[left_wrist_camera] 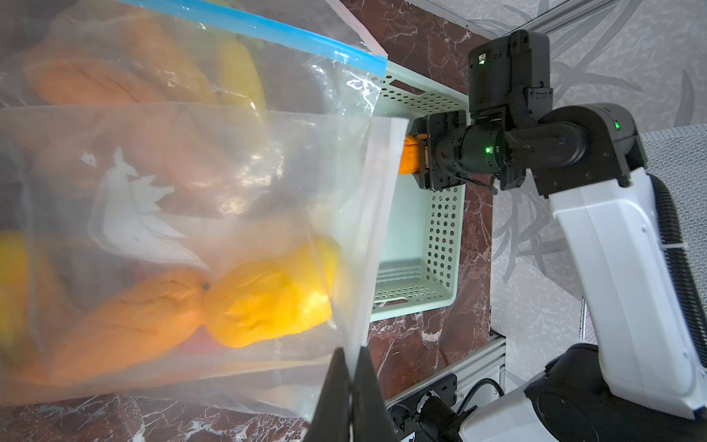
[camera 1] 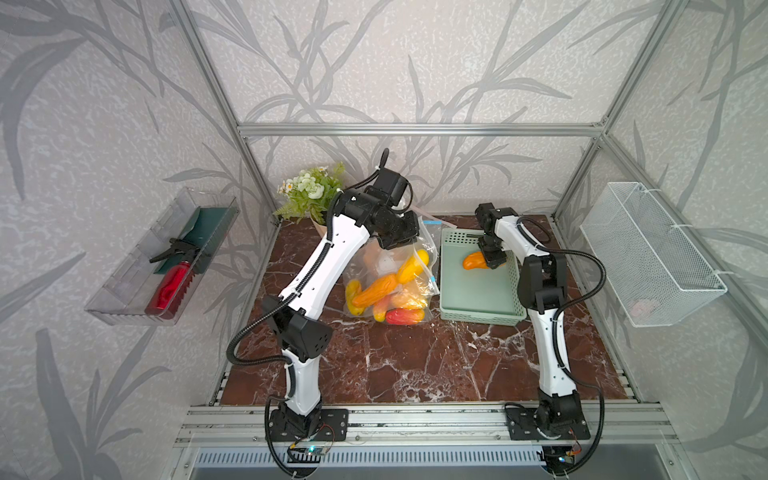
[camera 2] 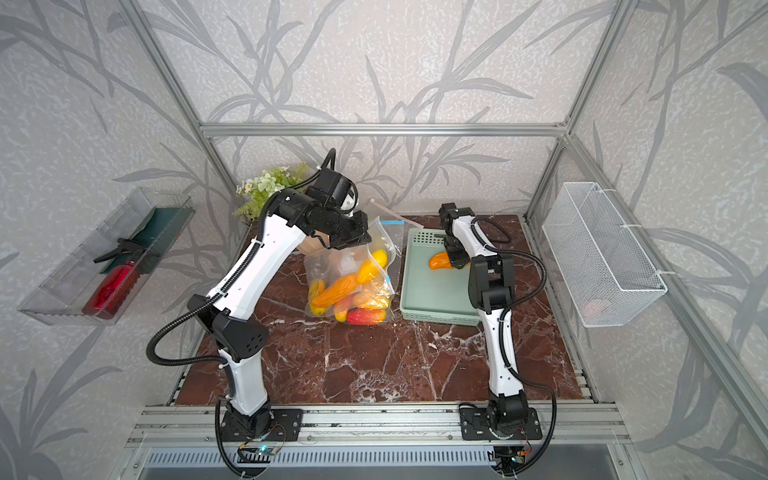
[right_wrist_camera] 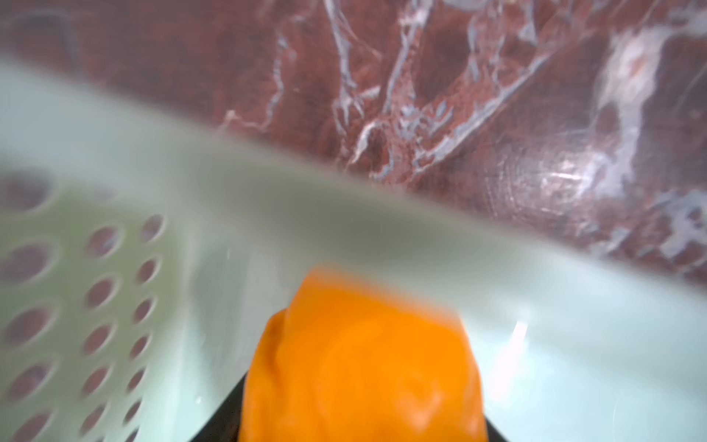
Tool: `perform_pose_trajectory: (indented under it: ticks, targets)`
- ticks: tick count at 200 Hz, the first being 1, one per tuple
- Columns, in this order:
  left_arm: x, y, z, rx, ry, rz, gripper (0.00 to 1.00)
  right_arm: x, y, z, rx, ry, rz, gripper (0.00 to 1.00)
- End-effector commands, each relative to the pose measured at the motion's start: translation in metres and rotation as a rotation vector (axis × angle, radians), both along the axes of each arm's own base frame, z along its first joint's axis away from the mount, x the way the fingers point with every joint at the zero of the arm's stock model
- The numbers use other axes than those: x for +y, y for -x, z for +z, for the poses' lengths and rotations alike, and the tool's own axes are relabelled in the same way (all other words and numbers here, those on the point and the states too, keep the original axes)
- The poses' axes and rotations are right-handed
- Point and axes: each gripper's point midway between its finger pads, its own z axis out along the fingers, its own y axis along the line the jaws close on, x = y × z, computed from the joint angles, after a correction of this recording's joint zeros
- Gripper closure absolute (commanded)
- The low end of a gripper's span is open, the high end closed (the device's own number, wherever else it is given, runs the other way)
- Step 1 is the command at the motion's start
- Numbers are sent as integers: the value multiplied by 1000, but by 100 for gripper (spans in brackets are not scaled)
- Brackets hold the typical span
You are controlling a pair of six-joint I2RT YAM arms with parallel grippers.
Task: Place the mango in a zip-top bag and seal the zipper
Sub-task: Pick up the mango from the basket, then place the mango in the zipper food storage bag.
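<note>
An orange mango [camera 1: 473, 261] [camera 2: 439, 261] lies in the pale green basket [camera 1: 478, 318] at the back right. My right gripper [camera 1: 489, 259] [right_wrist_camera: 361, 421] reaches down into the basket, its jaws closed against the sides of the mango [right_wrist_camera: 363, 363]. The clear zip-top bag [camera 1: 424, 291] [left_wrist_camera: 153, 172] stands just left of the basket and holds several yellow, orange and red mangoes. Its blue zipper strip [left_wrist_camera: 267, 30] gapes at the top. My left gripper [left_wrist_camera: 351, 356] [camera 1: 392, 245] is shut on the bag's upper edge and holds it up.
A flower bouquet [camera 1: 309, 193] stands at the back left corner of the marble table [camera 1: 415, 361]. A clear tray with a red bottle [camera 1: 170, 286] hangs on the left wall. On the right wall hangs a white wire basket [camera 1: 648, 253].
</note>
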Motion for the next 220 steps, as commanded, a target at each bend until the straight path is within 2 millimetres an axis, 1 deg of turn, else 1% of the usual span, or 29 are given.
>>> perform_pose_trajectory:
  ticks: [1, 15, 29, 39, 46, 48, 50, 53, 55, 60, 64, 70, 81, 90, 98, 117, 136, 153, 166, 183, 194, 220]
  targets:
    - [2, 3, 17, -40, 18, -9, 100, 21, -17, 89, -229, 24, 181, 64]
    - [3, 2, 16, -39, 18, -9, 100, 40, -9, 128, -318, 20, 295, 65]
    - [4, 0, 15, -35, 21, -8, 100, 57, 6, 168, -421, 59, 415, 65]
    - [4, -1, 17, -38, 23, -6, 100, 71, 18, 197, -531, 74, 489, 66]
    - [5, -2, 16, -37, 21, -5, 100, 81, 28, 212, -607, 73, 534, 67]
    - [5, -3, 17, -39, 22, -4, 100, 84, 31, 213, -621, 72, 549, 67]
    - [5, -3, 17, -39, 21, -3, 100, 87, 32, 221, -657, 68, 560, 67]
    - [6, -3, 17, -39, 21, -1, 100, 93, 34, 221, -684, 67, 581, 68]
    - [6, -4, 17, -38, 20, -2, 100, 95, 39, 233, -722, 67, 595, 68]
    - [6, -4, 17, -39, 18, -2, 100, 104, 45, 247, -791, 71, 631, 68]
    - [7, -4, 18, -39, 18, -1, 100, 111, 50, 252, -829, 75, 670, 68]
    - [7, -5, 18, -39, 19, -1, 100, 123, 56, 265, -904, 83, 729, 68]
    - [7, -6, 18, -39, 23, 1, 100, 147, 65, 280, -1016, 82, 827, 66]
    - [5, -7, 18, -37, 29, 0, 100, 165, 69, 287, -1110, 54, 888, 66]
    - [5, -7, 18, -38, 34, -1, 100, 178, 71, 287, -1172, 20, 919, 66]
    - [5, -9, 20, -37, 45, -2, 100, 200, 65, 296, -1267, -40, 957, 67]
    - [5, -8, 21, -37, 47, -3, 100, 211, 57, 306, -1321, -61, 970, 67]
    - [7, -9, 21, -40, 43, 3, 100, 218, 53, 310, -1339, -80, 988, 67]
    - [7, -9, 21, -39, 44, 5, 100, 228, 55, 305, -1330, -110, 1022, 67]
    - [4, -11, 22, -42, 58, 5, 100, 238, 62, 290, -1303, -152, 1063, 67]
    - [3, -12, 22, -42, 66, 8, 100, 241, 68, 281, -1289, -170, 1069, 67]
    - [2, -14, 22, -43, 72, 15, 100, 247, 79, 281, -1291, -160, 1088, 67]
